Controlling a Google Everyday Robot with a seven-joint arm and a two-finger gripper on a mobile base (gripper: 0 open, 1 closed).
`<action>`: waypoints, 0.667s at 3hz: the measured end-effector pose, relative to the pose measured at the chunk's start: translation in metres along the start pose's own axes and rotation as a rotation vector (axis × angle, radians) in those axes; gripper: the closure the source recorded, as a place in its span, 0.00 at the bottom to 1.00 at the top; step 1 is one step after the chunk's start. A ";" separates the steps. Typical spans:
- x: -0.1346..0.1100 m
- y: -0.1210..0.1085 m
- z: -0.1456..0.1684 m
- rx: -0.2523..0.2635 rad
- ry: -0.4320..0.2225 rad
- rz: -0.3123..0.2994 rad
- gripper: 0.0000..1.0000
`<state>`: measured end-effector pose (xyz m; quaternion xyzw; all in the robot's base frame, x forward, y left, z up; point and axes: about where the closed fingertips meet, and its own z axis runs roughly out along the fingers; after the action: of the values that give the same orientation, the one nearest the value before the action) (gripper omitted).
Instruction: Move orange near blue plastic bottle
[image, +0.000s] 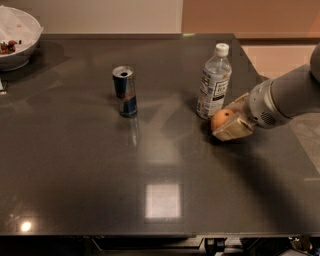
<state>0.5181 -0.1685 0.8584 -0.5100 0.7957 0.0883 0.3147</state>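
Observation:
The orange (220, 119) rests on the dark table (150, 165), just right of the base of the blue plastic bottle (214, 82), which stands upright with its white cap on. My gripper (224, 122) reaches in from the right, with its beige fingers (233, 131) on either side of the orange and opening. The orange sits low at the table surface, a small gap from the bottle.
A blue and silver can (125, 91) stands upright left of centre. A white bowl (17, 37) with some food sits at the far left corner. The table's right edge (280, 100) runs just behind my arm (285, 97).

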 end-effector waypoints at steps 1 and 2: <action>0.002 -0.005 0.005 0.024 -0.005 -0.005 0.35; 0.004 -0.008 0.008 0.036 -0.009 -0.008 0.12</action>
<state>0.5270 -0.1714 0.8518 -0.5069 0.7937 0.0751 0.3276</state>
